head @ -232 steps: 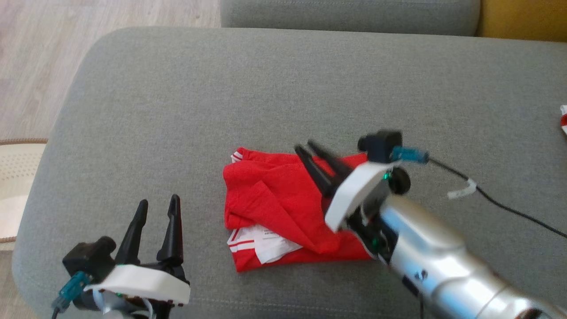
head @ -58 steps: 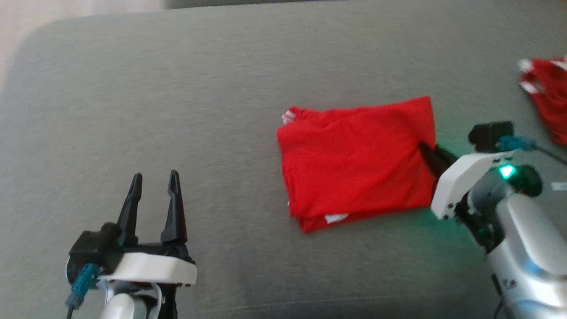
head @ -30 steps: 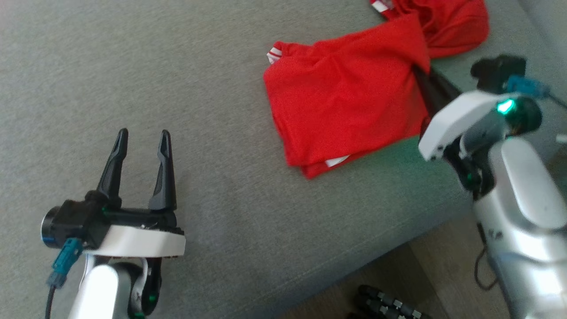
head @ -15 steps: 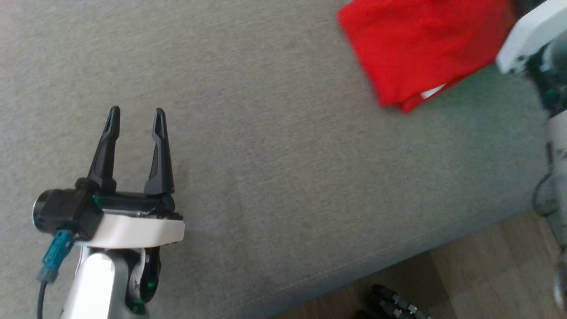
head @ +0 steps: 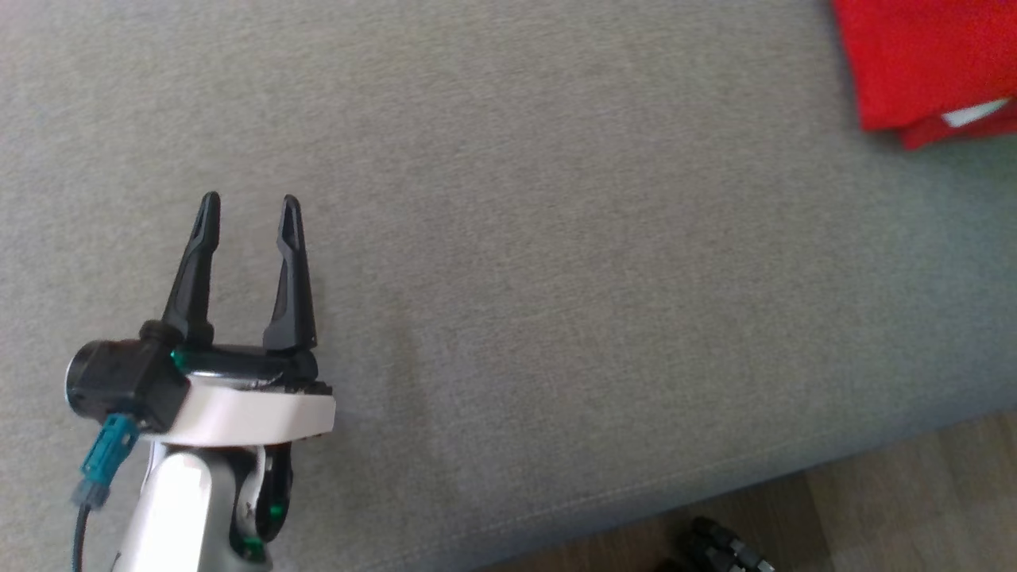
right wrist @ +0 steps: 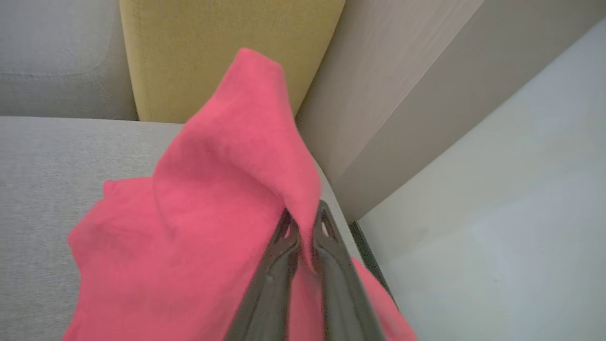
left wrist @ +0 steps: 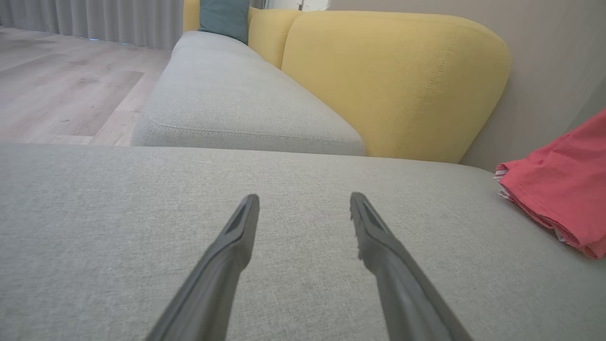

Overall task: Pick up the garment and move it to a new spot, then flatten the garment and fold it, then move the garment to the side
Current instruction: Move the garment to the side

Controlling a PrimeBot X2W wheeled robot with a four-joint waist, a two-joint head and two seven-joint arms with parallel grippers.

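You are pinching the folded garment (head: 929, 63), at the head view's upper right, in the right gripper (right wrist: 304, 213), the left gripper (head: 248, 202) hanging wide open; be sliding it sideways low and slowly so the folds hold.

left gripper (head: 250, 200) spread apart, right gripper (right wrist: 305, 213) pinching garment (right wrist: 213, 213)

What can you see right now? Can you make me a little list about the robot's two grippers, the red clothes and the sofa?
left gripper: open, holding nothing, over bare cushion
right gripper: shut on a raised edge of the garment
garment: red, folded in layers, resting at the right end of the grey cushion
grey cushion: the seat under the garment
yellow backrest: behind the seat
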